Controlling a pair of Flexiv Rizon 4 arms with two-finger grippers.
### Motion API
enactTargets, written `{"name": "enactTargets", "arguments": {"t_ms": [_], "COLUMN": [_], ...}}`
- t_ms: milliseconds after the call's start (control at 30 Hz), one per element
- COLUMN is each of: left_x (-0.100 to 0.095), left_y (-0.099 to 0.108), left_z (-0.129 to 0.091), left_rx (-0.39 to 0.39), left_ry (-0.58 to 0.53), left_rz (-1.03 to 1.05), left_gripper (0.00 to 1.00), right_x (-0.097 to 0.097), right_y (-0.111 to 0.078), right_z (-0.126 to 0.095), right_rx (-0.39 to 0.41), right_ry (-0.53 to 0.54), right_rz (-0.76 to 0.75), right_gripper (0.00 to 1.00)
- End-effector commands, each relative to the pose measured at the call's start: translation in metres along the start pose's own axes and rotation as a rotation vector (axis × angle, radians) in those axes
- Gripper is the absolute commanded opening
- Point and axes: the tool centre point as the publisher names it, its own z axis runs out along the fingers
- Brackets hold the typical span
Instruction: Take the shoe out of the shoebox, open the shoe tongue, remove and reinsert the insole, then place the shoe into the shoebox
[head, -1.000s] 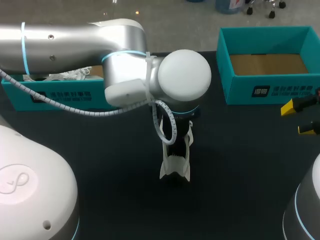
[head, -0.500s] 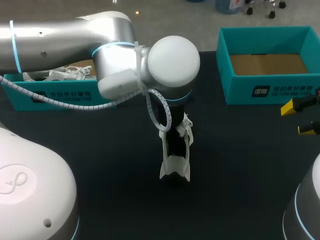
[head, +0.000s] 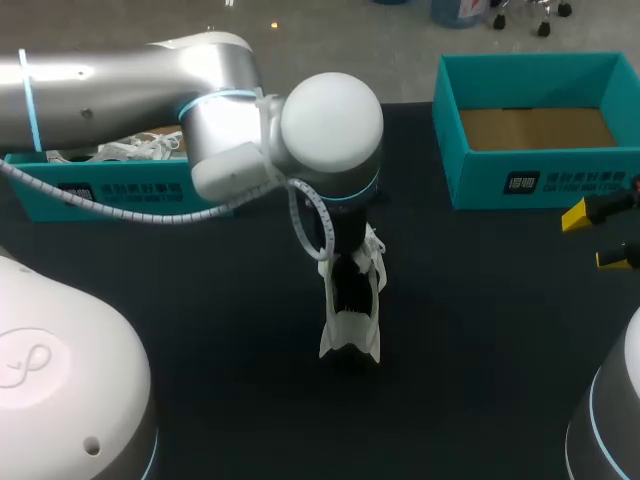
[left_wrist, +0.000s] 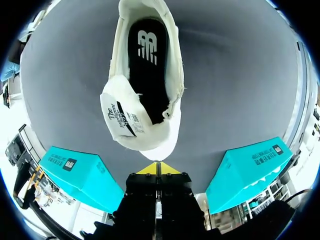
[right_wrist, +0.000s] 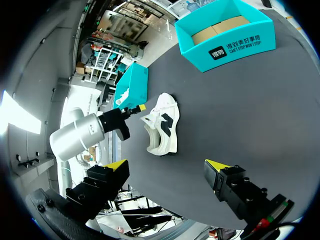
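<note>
A dark table (head: 200, 330) carries a white shoe (head: 352, 305) standing on its sole near the middle. Beyond the shoe and to the robot's right sits an open teal shoebox (head: 540, 125) with a bare cardboard floor. Beyond the shoe and to the robot's left sits a second teal box (head: 100, 190) with another white shoe (head: 135, 148) in it.

Compared with a second ago, the left arm (head: 240, 130) has drawn back toward its own side, so its big round joint now covers less of the shoe and more of the shoe's front is uncovered. The shoe has stayed in the same spot. The right gripper (head: 598, 237) has not moved.

In the left wrist view, the left gripper (left_wrist: 156, 167) hangs just above the toe end of the shoe, with its two yellow tips pressed together and nothing between them. Just ahead of the tips, the tongue (left_wrist: 122, 117) is folded forward over the toe, its labelled underside showing. Past the tongue the shoe mouth lies open, with the dark insole (left_wrist: 147, 65) lying flat inside. Whether the tips touch the toe cannot be told.

The right gripper waits well apart from the shoe on the robot's right, fingers spread wide and holding nothing.
</note>
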Motion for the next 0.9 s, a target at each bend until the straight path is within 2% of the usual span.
{"name": "enactTargets", "arguments": {"t_ms": [33,133,567,767,900], "left_x": [-0.006,-0.008,-0.006,0.000,0.006], "left_y": [-0.007,-0.013,-0.037,-0.038,-0.035], "left_z": [0.010,0.009,0.004,-0.002,0.006], "left_rx": [0.017,0.065,0.120,0.079,0.095], "left_ry": [0.000,-0.026,0.007,0.062,0.073], "left_rz": [0.014,0.026,0.044,0.032,0.018], "left_gripper": [0.00,0.00,0.00,0.00,0.00], "right_x": [0.000,0.000,0.000,0.000,0.000], "right_y": [-0.010,-0.010,-0.010,-0.010,-0.010], "right_z": [-0.003,-0.003,-0.003,-0.003,-0.003], "right_rx": [-0.045,-0.045,-0.045,-0.045,-0.045], "right_ry": [-0.003,-0.003,-0.003,-0.003,-0.003], "right_rz": [0.002,0.002,0.002,0.002,0.002], "right_gripper": [1.00,1.00,1.00,1.00,1.00]}}
